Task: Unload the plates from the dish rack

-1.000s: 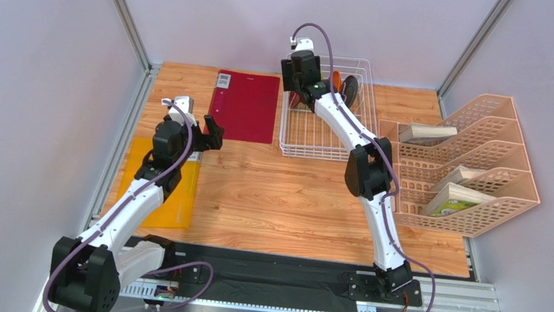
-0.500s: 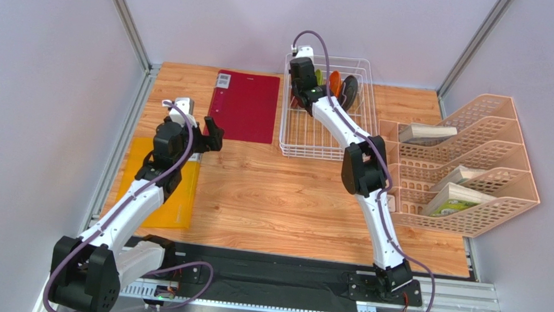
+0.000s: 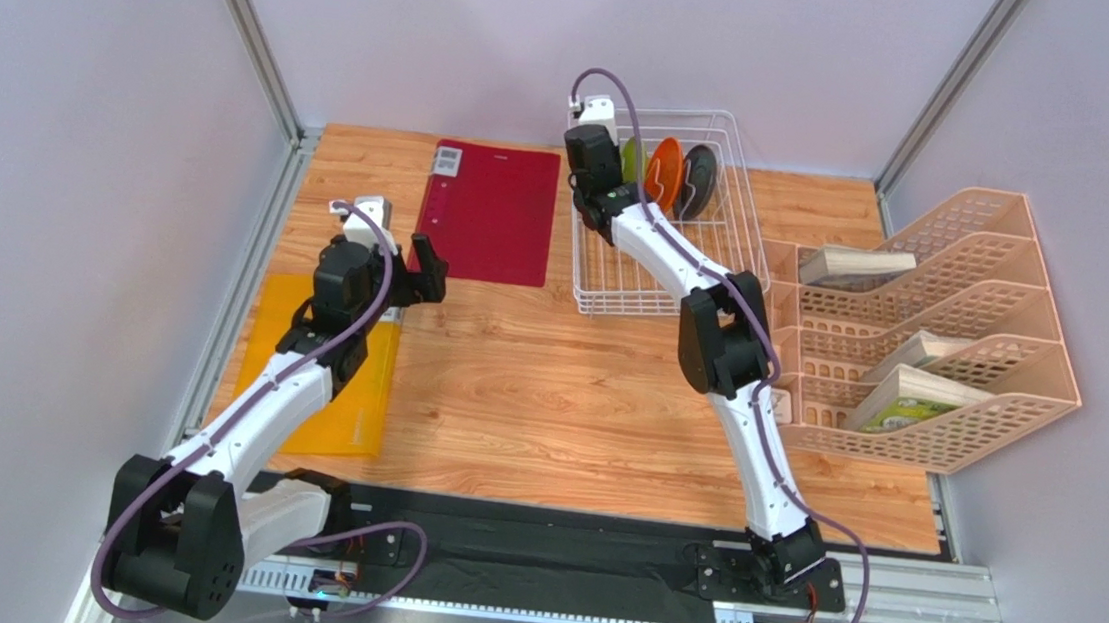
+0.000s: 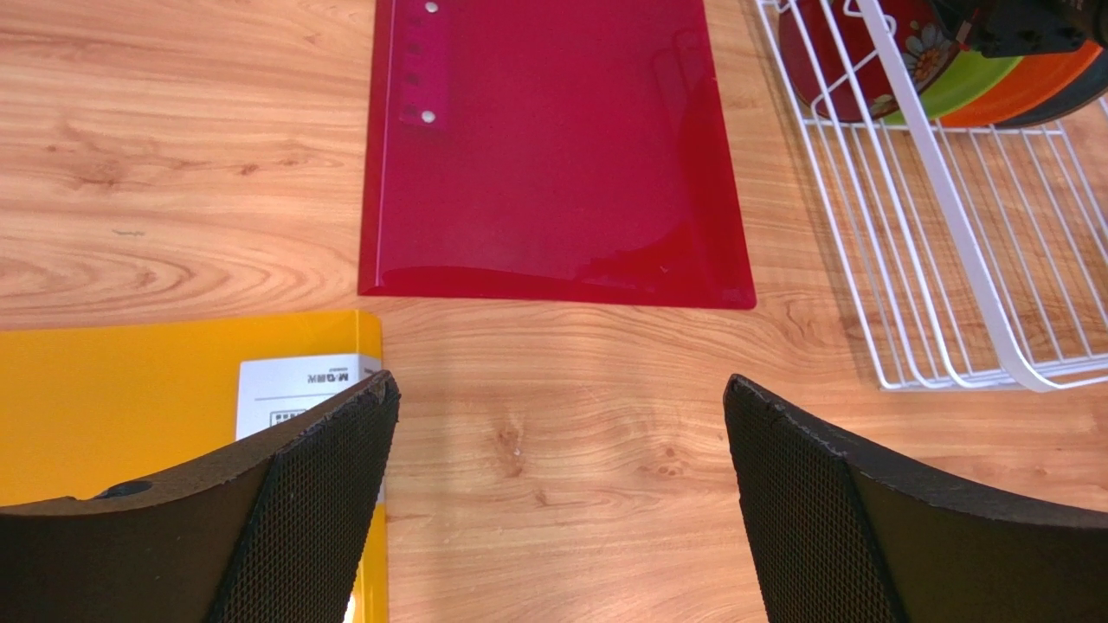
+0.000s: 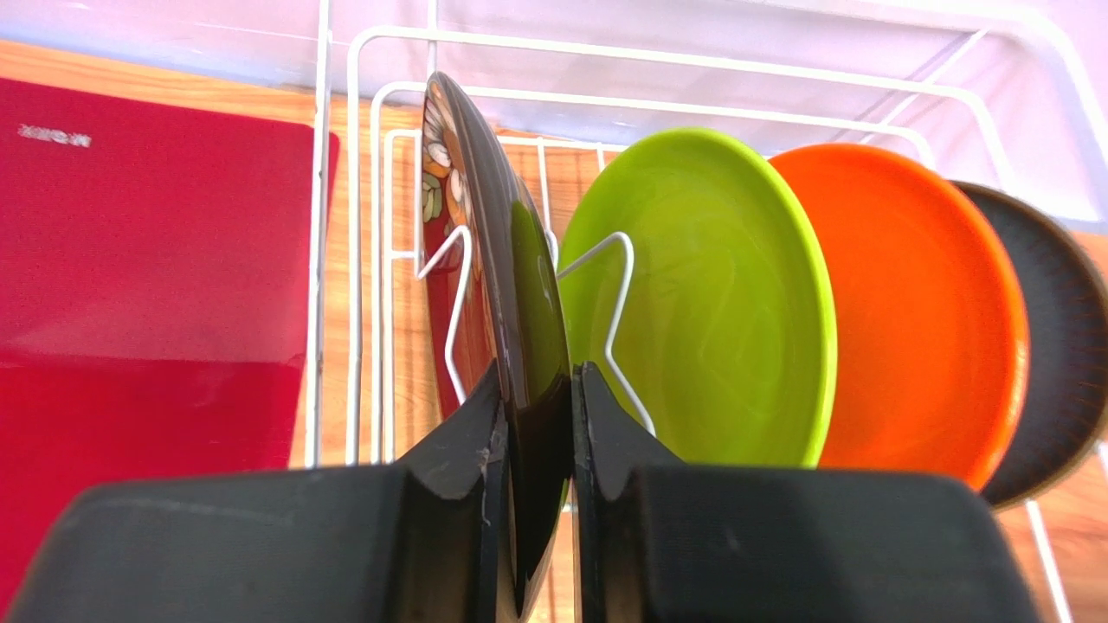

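The right gripper is clamped on the red plate, leftmost in the rack, to lift it out, while the left gripper hangs apart.

The left arm bends at the elbow and reaches forward on its own side, and the left gripper points down and ahead with its fingers spread wide, gripping nothing. The right arm stretches far forward and leans left. The right gripper is pinched on the near edge of the upright dark red plate.
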